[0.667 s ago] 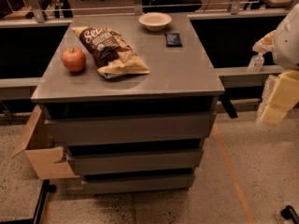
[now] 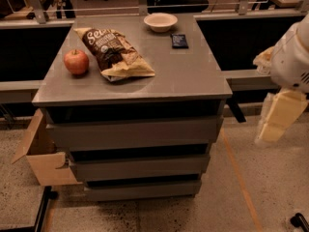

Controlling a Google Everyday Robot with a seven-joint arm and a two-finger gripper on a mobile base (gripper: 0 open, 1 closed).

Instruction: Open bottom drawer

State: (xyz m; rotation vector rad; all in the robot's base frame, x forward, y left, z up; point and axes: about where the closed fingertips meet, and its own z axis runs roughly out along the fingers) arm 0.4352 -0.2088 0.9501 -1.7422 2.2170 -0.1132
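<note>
My cream gripper (image 2: pixel 277 117) hangs at three o'clock, open or closed I cannot tell. I'd lower it to the narrow grey bottom drawer (image 2: pixel 143 189) at six o'clock and hook its top edge.

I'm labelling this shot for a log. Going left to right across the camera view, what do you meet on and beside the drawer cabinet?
cardboard box → apple → chip bag → bowl → small dark object → gripper, hanging right of the cabinet.
</note>
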